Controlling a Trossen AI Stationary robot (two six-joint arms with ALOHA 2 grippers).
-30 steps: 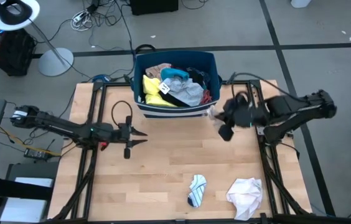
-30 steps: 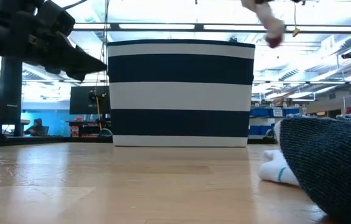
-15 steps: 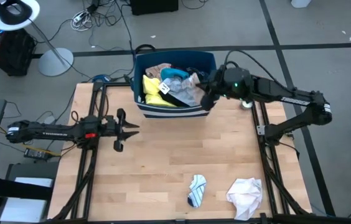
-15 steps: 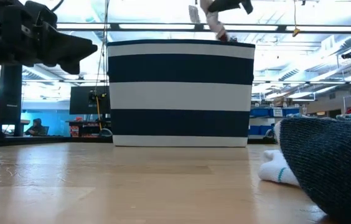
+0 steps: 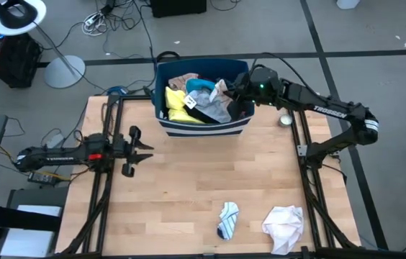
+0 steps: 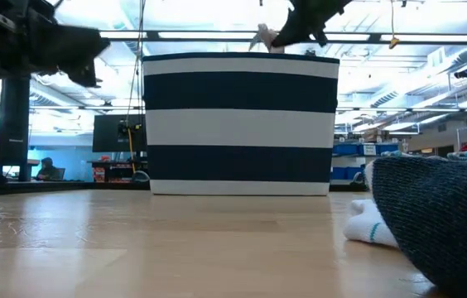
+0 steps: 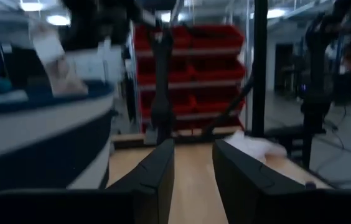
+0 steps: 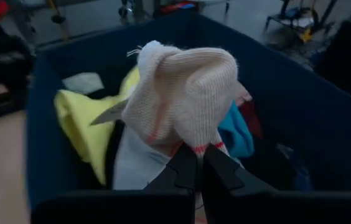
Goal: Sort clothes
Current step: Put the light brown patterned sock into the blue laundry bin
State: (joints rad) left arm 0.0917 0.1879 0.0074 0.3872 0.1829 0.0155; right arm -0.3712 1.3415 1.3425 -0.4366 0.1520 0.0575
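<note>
The right claw [image 8: 195,163] is reaching over the navy blue plastic bin with white stripes [image 5: 203,126], clenched on a cream knitted sock with thin red stripes [image 8: 182,93]. It is pinching the sock by one end so the fabric is bunching and hanging above the pile, apparently so it can be lifted clear of the bin or dropped into it. Below it, a yellow garment [image 5: 177,103], a grey one [image 5: 221,108] and a teal piece [image 5: 203,86] are lying heaped inside. The left claw [image 5: 132,149] is waiting released above the wooden tabletop [image 5: 188,187], well apart from the bin. A teal-and-white sock [image 5: 227,219] and a crumpled white garment [image 5: 284,226] are lying near the tabletop's front edge, probably already sorted out.
</note>
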